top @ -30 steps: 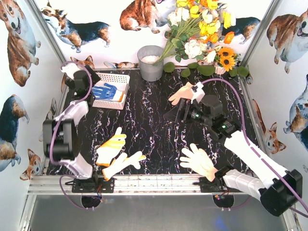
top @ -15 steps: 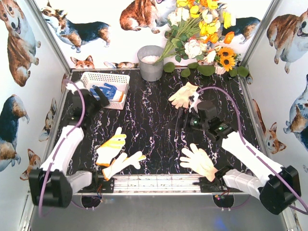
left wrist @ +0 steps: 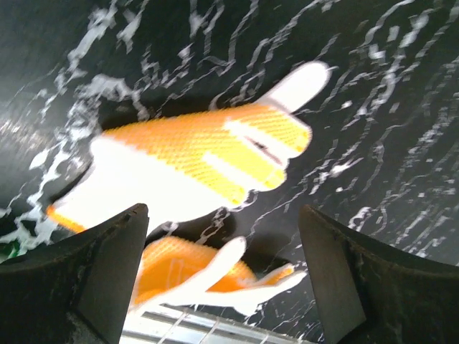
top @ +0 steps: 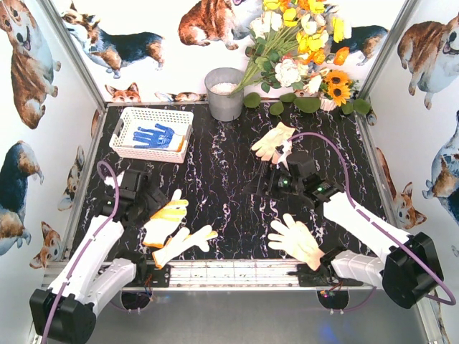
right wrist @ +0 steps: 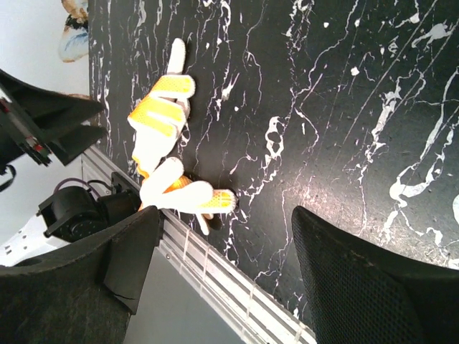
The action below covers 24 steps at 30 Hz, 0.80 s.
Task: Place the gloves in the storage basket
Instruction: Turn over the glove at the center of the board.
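Top view looks down, both wrist views share yellow glove point(left wrist: 201, 154)

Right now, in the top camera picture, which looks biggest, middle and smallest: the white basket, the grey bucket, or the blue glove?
1. White basket
2. Grey bucket
3. Blue glove, lying inside the basket

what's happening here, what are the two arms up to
Two robot arms are clearing gloves off the table into the white storage basket. One blue-patterned glove already lies in it. The left gripper hovers open over a yellow glove, not gripping it yet. The right gripper is open and empty, with a peach glove lying beside it. A second yellow glove and a cream glove lie near the front edge.
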### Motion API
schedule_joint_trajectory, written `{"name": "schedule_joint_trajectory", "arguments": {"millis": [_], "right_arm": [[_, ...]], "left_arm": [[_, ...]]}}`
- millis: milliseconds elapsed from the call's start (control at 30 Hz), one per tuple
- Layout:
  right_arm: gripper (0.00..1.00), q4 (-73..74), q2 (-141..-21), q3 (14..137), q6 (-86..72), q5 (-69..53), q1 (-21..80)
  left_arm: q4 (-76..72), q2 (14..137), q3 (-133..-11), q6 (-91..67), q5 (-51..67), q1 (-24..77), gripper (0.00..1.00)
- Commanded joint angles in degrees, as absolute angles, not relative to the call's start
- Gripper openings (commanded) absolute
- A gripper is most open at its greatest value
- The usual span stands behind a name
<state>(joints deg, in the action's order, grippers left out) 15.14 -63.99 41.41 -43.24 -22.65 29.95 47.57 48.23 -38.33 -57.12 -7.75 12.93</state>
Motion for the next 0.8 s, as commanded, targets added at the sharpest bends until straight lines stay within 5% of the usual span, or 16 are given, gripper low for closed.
{"name": "schedule_joint_trajectory", "arguments": {"millis": [0, 600, 767], "right_arm": [[0.76, 10.8, -64.5, 42.3, -43.6, -23.7, 30.2], [0.76, 10.6, -64.6, 42.5, -43.7, -24.9, 30.2], [0.76, 11.1, -64.8, 43.5, -43.6, -24.6, 30.2]], "left_arm": [[55.6, 47.0, -36.2, -65.5, -8.7, 13.4, 0.75], [36.7, 50.7, -26.2, -72.0, -11.0, 13.4, 0.49], [34.3, 51.2, -26.4, -71.0, -14.1, 13.4, 0.27]]}}
